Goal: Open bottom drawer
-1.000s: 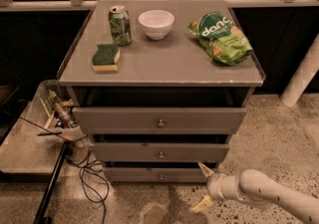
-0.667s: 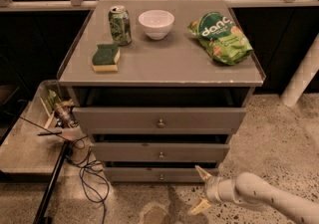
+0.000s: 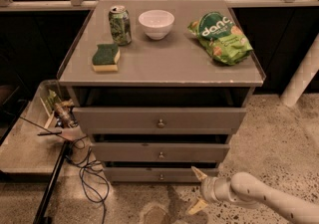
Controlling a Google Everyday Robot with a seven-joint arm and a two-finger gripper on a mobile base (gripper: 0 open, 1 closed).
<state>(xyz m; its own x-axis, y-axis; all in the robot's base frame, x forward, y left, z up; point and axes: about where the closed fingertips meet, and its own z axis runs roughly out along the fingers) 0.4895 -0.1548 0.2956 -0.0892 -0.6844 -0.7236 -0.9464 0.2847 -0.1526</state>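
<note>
1. Location of the task's thing: the bottom drawer (image 3: 134, 174) sits at lower centre of the frame and is the lowest of three grey fronts. Its knob (image 3: 161, 176) is at mid-front.
2. Drawer state: the front lies close under the middle drawer (image 3: 160, 152), and no tray interior shows. By this evidence the drawer is judged not yet pulled out.
3. Gripper position: the gripper (image 3: 198, 190) is at the lower right of the frame, low over the floor. It lies just right of the knob and points left toward the drawer front.
4. Finger state: the fingers (image 3: 197, 172) are apart, one raised and one lowered, with nothing between them. The upper tip overlaps the right part of the drawer front in the picture; contact cannot be confirmed.
5. Progress: the approach is well advanced, but no hold on the knob is in place.
6. Remaining work, as judged: align with the knob, close on it, then draw the front outward.
7. Other items, not involved: a green can (image 3: 119, 25), white bowl (image 3: 156, 23), snack bag (image 3: 221, 36) and sponge (image 3: 106, 57) rest on the table (image 3: 164, 63) at upper centre.
</note>
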